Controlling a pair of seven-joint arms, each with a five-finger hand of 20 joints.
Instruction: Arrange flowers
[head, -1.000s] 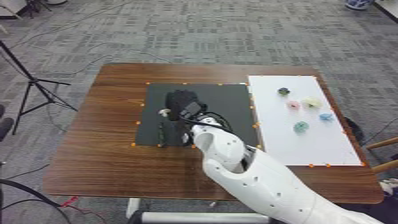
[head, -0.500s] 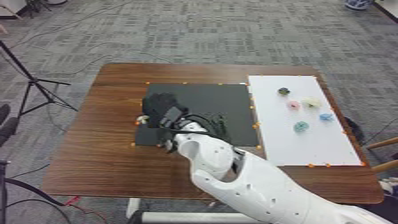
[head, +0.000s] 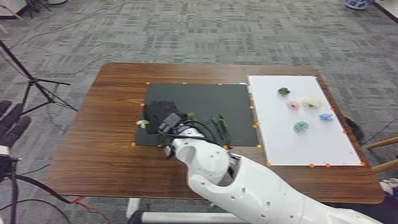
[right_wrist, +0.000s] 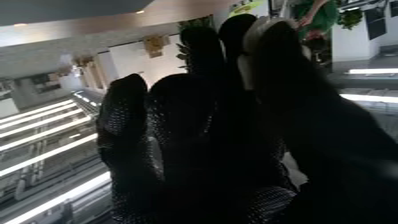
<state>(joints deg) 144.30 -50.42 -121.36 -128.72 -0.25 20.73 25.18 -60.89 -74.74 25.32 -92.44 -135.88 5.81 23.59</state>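
Early stage, I judge: greenery (head: 221, 125) laid near centre; white flower (head: 142, 123), centre-left, pinched in my right hand (head: 161, 113); five blooms (head: 293, 105), centre-right, apparently outstanding.

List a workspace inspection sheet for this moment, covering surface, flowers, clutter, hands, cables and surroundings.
Surface: brown table, dark mat, white board.
Job's things: white flower at the right hand; green stems on the mat; five flower heads on the board.
Clutter: nothing seen.
Hands: right over the mat, pinching the white flower; left off the table's left side, open.
Cables: black cable, lower left.
Surroundings: carpet, tripod.
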